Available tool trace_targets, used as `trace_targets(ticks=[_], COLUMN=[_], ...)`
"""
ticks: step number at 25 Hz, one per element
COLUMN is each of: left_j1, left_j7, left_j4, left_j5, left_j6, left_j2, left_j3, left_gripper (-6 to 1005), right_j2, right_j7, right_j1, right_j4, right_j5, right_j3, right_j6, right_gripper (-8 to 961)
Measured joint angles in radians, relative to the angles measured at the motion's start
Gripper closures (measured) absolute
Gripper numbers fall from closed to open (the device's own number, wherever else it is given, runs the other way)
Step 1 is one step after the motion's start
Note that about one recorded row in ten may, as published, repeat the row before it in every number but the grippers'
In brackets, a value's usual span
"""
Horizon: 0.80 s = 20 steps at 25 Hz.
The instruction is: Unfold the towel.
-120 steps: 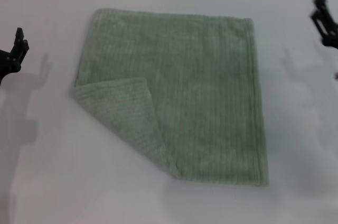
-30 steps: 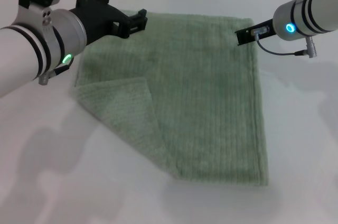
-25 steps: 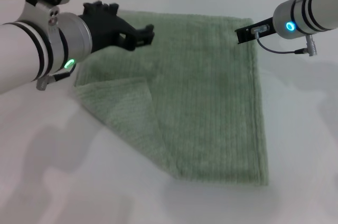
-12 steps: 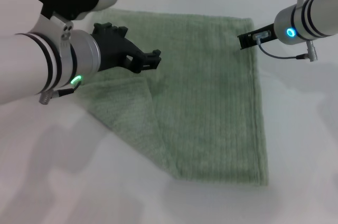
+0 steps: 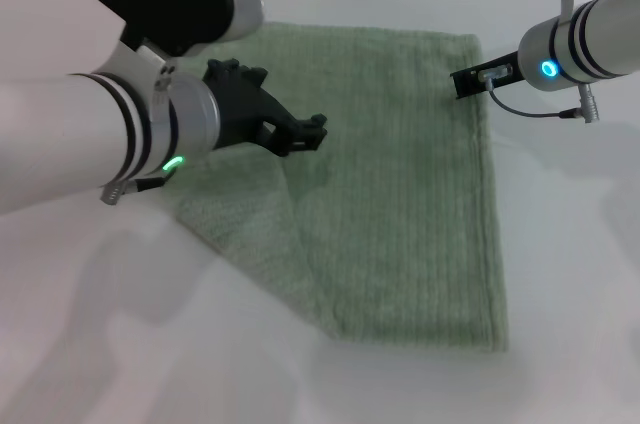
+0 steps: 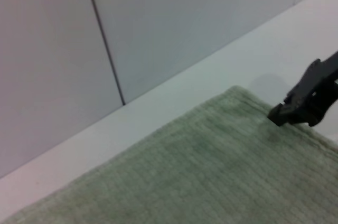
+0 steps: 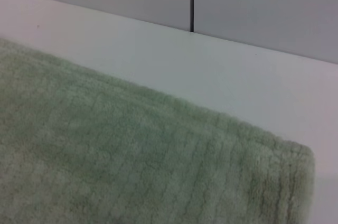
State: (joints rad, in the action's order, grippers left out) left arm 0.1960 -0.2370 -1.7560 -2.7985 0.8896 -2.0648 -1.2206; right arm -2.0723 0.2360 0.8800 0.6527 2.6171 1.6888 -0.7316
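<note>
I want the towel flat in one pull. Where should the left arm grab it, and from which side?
Probably the tip of the folded-over corner flap of the towel, which lies near the left end effector. That flap rests doubled on top, with a loose edge to pinch. Come down from above and draw it toward the robot's near left, across the diagonal crease.

One towel (image 5: 400,184); one table (image 5: 570,244); two grippers: left gripper (image 5: 305,134), right gripper (image 5: 468,82), apparently.
</note>
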Motion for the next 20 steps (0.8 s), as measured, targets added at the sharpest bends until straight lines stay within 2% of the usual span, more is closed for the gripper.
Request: trace_targets(ticks=[12, 20], left_j1=[0.082, 0.086], left_j7=[0.008, 0.009], left_j4=[0.092, 0.100], left_j5=[0.008, 0.008], left_j6=[0.046, 0.047], left_j2=[-0.003, -0.005], left_j3=[0.030, 0.040], left_gripper=[195, 196], right_j2=[0.000, 0.000], right_j7=[0.000, 0.000], right_j1=[0.002, 0.003], right_j4=[-0.029, -0.051], right_j5=[0.000, -0.002], right_j3=[0.000, -0.003], right_j6=[0.033, 0.065], right_gripper=[954, 954])
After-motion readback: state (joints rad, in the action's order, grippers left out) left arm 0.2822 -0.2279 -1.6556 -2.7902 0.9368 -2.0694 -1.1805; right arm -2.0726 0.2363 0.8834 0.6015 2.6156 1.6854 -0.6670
